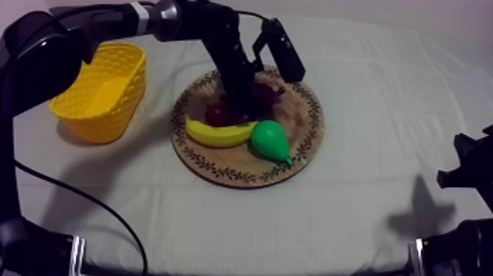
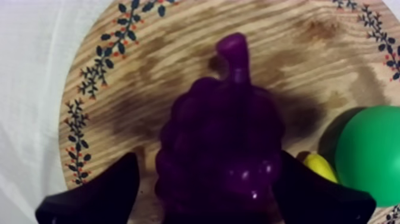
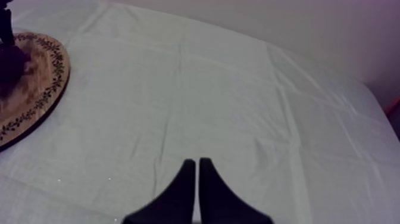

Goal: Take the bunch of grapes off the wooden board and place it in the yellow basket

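- While my left claw (image 2: 208, 158) straddled the bunch of grapes (image 2: 220, 137) on the wooden board (image 2: 149, 65), its fingers stood apart at either flank, gripping nothing
- I judged the bunch light, stiff plastic, bumpy and rather slick; the wide body seemed a safer hold than the thin stem
- My right claw (image 3: 197, 164) lay closed and empty over the table (image 3: 226, 89)
- The yellow basket (image 1: 121, 103) stood just beside the board
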